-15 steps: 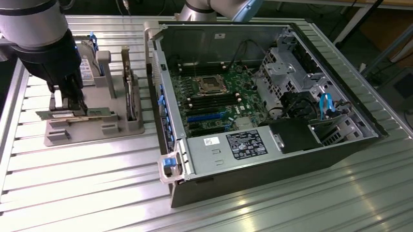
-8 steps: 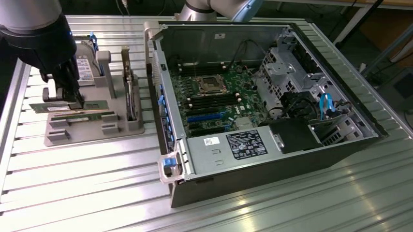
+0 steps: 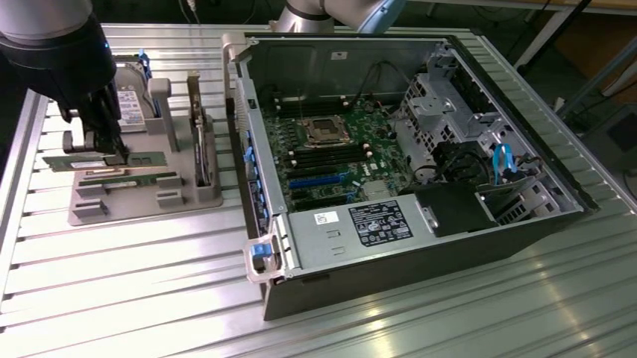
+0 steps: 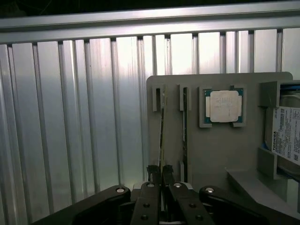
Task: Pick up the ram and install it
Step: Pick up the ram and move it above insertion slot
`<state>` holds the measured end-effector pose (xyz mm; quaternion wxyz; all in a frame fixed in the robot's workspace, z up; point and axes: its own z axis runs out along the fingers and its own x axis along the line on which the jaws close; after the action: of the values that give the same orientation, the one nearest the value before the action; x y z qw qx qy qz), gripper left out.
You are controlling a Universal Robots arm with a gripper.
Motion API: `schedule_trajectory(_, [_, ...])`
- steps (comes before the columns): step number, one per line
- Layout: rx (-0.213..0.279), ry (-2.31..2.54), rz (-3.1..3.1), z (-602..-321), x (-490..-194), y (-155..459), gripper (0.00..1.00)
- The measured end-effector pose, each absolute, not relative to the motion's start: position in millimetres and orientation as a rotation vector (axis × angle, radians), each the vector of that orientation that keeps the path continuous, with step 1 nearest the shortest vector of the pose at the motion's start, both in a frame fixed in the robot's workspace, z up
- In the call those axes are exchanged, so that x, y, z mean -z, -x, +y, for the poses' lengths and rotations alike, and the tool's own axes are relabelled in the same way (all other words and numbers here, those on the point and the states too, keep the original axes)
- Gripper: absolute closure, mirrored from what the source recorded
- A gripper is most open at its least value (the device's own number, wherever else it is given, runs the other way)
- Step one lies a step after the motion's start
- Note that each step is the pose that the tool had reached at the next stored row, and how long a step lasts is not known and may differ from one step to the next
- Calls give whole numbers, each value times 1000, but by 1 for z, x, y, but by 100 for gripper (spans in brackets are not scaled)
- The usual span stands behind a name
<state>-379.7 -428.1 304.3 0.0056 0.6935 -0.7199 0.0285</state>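
At the exterior view's left, the robot's black gripper [image 3: 110, 151] hangs over a grey parts holder [image 3: 149, 205]. Its jaws are drawn narrow and clamped on the flat faces of the ram [image 3: 85, 162], a thin green stick held level and on edge. Whether the stick has cleared its slot in the holder cannot be told. A second green stick [image 3: 134, 179] lies in the holder just beside it, and a silver processor chip [image 4: 224, 106] and a labelled hard drive [image 4: 287, 133] sit in the same holder. The lift likely goes best straight up with the stick kept level, so that it does not catch on the slot walls or the neighbouring stick. With so thin a grip, any twist could let it slip. Further right, well apart from the gripper, an open computer case [image 3: 418, 257] lies on its side. Its motherboard [image 3: 383, 160] faces up, with dark memory slots [image 3: 324, 158] near the processor socket [image 3: 324, 133]. Everything rests on a ribbed, shiny aluminium table [image 3: 130, 298]. Past the table's right edge the room is dim, with a pale metal frame leg [image 3: 542, 33] showing.
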Motion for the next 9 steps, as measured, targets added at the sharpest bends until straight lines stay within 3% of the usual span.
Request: schedule_trajectory(9, [-89, -2171, -2254, -428, -345, 380, 87])
